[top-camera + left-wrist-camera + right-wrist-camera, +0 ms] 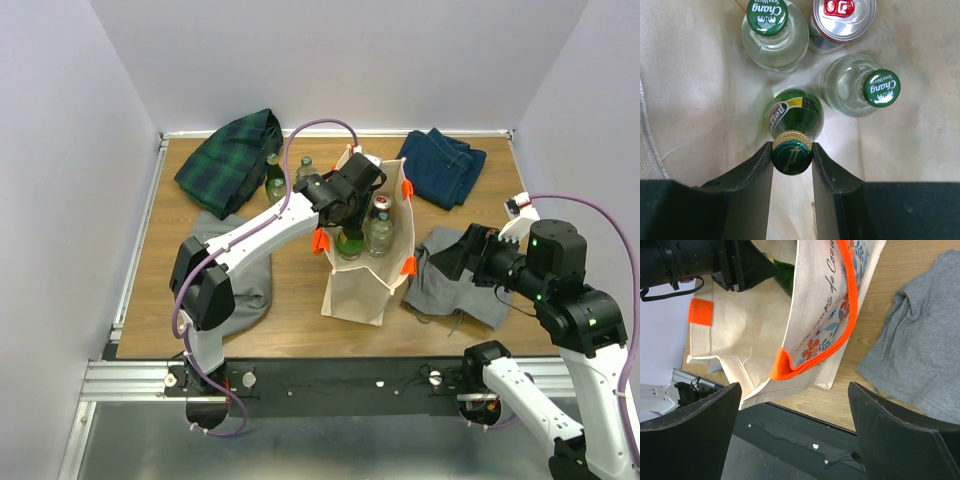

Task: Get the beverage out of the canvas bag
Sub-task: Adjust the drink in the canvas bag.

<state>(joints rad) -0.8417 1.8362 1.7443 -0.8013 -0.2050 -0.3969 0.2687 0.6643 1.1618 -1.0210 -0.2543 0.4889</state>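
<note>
Matte black fingers of the left claw [791, 159] fill the bottom of the left wrist view. They are clamped on the gold-banded neck of a green glass bottle [795, 117], just under its dark round cap. That bottle stands upright inside the canvas bag [700, 90], whose cream weave shows soft creases around it. Higher in the frame stand a clear glass bottle [774, 37] with a green crown cap, a second clear bottle [850, 92] at centre right, and a silver can [842, 20] with a red tab at the top edge. In the right wrist view, the right claw [794, 390] is spread wide and grips nothing. Past it lie the bag's orange handle [852, 300] and, at right, a rumpled grey cloth [920, 350] on the wooden surface [890, 270].
</note>
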